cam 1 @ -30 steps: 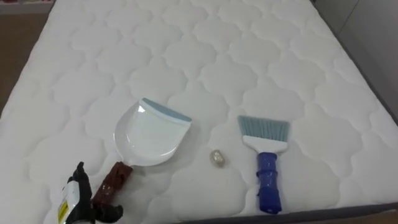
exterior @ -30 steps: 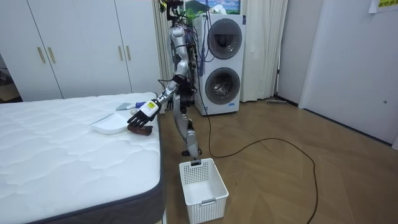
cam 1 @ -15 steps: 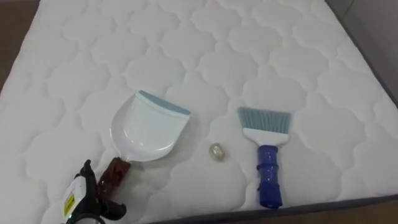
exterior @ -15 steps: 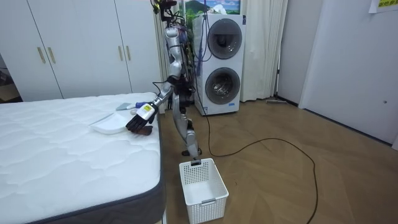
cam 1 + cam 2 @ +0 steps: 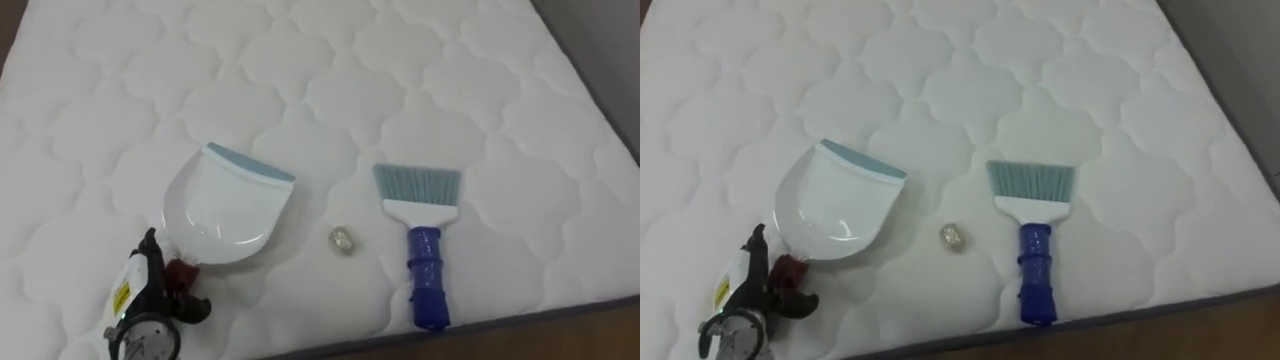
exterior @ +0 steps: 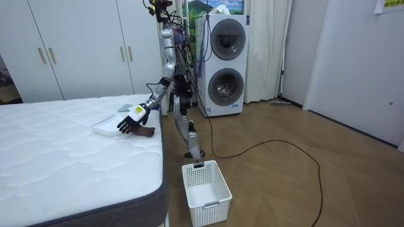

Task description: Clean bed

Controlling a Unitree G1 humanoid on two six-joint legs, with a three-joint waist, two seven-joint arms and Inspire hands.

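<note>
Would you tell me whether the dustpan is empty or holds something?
Empty: the dustpan shows a bare bowl; the scrap lies on the mattress beside it.

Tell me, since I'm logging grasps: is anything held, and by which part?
Nothing is held: the left hand sits at the brown handle of the dustpan, but is open.
</note>
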